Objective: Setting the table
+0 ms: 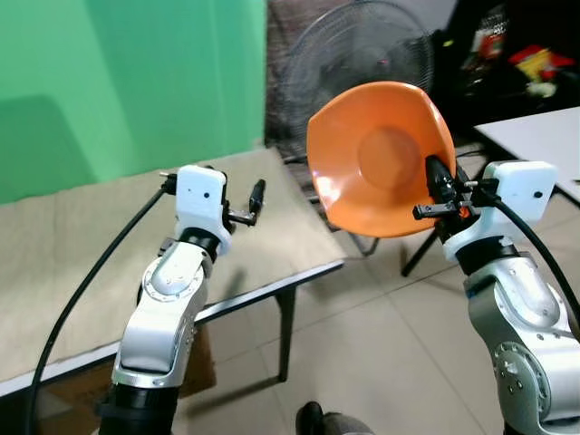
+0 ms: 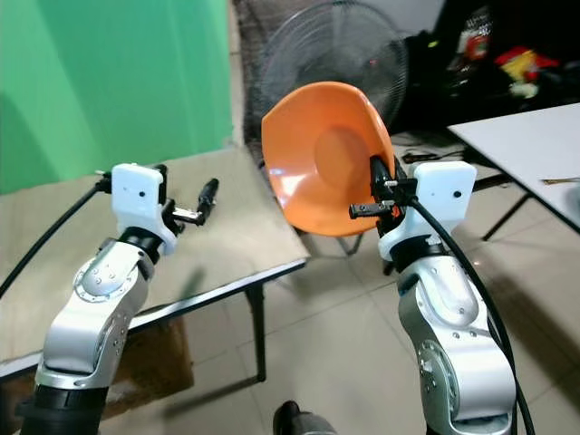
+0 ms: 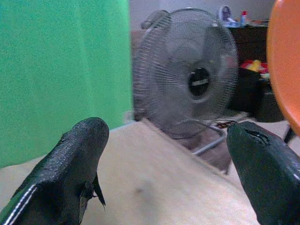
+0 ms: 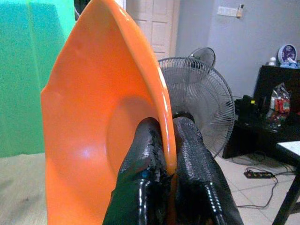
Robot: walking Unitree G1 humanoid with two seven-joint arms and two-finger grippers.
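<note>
An orange bowl (image 1: 381, 154) is held up on edge in the air, its hollow facing me, right of the beige table (image 1: 82, 236). My right gripper (image 1: 441, 186) is shut on the bowl's rim (image 4: 164, 117), one finger inside and one outside. My left gripper (image 1: 256, 201) hovers over the table's right end, open with nothing between its fingers (image 3: 70, 159). The bowl's edge (image 3: 283, 65) also shows beside the left gripper in the left wrist view.
A standing fan (image 1: 358, 63) is behind the bowl, past the table's right end. A green wall (image 1: 127, 82) backs the table. A white table (image 1: 544, 136) stands at the right, with dark shelves of clutter (image 1: 507, 54) behind. Tiled floor (image 1: 362, 344) lies between the tables.
</note>
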